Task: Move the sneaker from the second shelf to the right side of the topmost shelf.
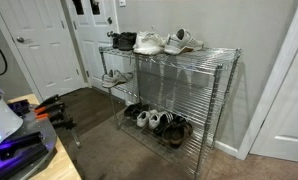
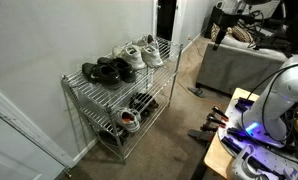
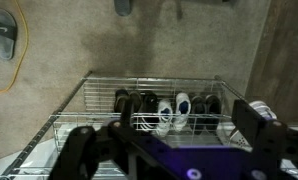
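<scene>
The chrome wire rack (image 1: 225, 100) stands against the wall with shoes on all three tiers. The topmost shelf (image 1: 214, 53) holds a row: black shoes (image 1: 122, 41) at one end, a bulky white pair (image 1: 147, 43) beside them, then a lighter sneaker (image 1: 180, 40). An exterior view from the other end shows the same black shoes (image 2: 109, 71) and white pair (image 2: 139, 55). The sneaker (image 1: 114, 77) sits on the second shelf (image 1: 179, 88), at the end under the black shoes, near the door. The lowest tier (image 1: 195, 146) carries pale shoes (image 1: 147, 118) just beside dark shoes (image 1: 175, 128). In the wrist view the gripper (image 3: 169, 135) is well apart from the rack, its fingers (image 3: 81, 147) spread wide around nothing. The lowest tier's shoes show behind it.
</scene>
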{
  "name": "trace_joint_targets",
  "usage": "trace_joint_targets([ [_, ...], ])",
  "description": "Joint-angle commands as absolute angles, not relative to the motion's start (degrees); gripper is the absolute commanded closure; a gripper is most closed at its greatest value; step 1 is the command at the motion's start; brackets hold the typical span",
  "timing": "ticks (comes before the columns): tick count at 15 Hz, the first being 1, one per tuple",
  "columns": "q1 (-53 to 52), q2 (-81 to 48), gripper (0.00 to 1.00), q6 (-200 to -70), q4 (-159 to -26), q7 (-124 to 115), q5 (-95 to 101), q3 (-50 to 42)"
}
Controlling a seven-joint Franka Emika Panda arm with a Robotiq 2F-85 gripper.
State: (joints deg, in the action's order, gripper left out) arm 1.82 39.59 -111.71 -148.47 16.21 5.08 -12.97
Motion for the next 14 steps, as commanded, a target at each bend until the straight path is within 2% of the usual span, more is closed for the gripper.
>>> trace_joint_targets([
  [1, 0.9, 35.7, 0.00, -119.3, -150.9, 13.1, -0.1, -11.3],
  [14, -3.9, 20.7, 0.00, -135.6, -151.1, 9.4, -11.8, -5.5],
])
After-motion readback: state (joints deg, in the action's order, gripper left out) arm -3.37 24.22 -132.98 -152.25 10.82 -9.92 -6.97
